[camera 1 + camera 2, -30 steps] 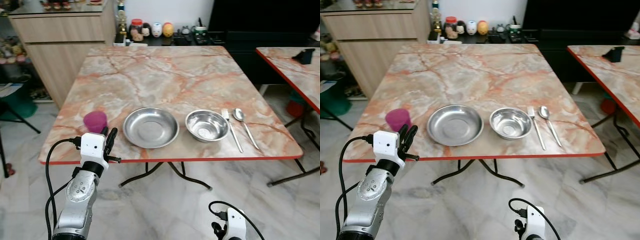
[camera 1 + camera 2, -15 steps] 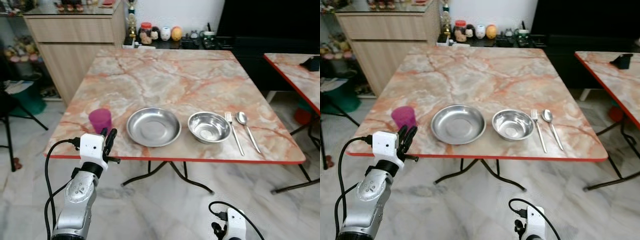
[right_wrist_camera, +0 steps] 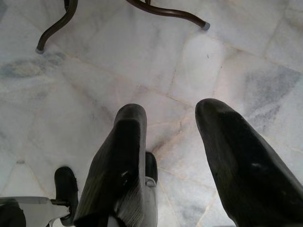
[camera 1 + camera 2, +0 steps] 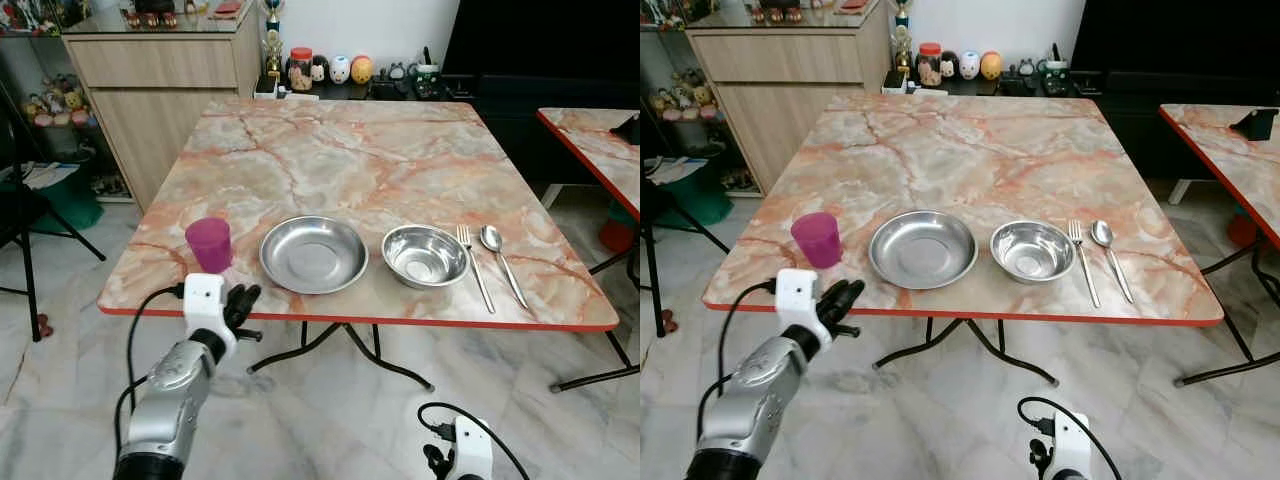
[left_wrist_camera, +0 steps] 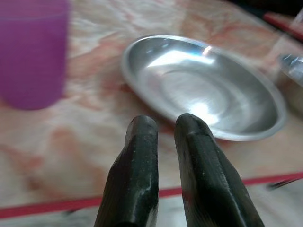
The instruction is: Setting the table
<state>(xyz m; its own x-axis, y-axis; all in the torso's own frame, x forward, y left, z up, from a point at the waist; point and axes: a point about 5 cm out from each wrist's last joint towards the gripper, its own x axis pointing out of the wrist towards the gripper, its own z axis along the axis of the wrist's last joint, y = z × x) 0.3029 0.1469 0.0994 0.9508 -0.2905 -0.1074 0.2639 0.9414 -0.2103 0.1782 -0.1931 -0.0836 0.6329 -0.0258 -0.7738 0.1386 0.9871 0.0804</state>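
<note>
Cup translucent purple plastic; plate round shiny steel; table marbled.

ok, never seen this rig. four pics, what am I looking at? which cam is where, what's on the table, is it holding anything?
It is a walking humanoid robot with two silver arms, each ending in a gripper of two long black fingers. The two wide pictures come from a stereo camera on its head, looking forward and down. The other two come from cameras on the wrists, looking along each gripper's fingers.

On the marble-patterned table, near the front edge and running from the robot's left to its right: a purple cup, a steel plate, a steel bowl, a fork and a spoon.

The left gripper is raised at the table's front edge near the cup, fingers nearly together, holding nothing. The right gripper hangs low over the tiled floor, fingers apart, also holding nothing.
</note>
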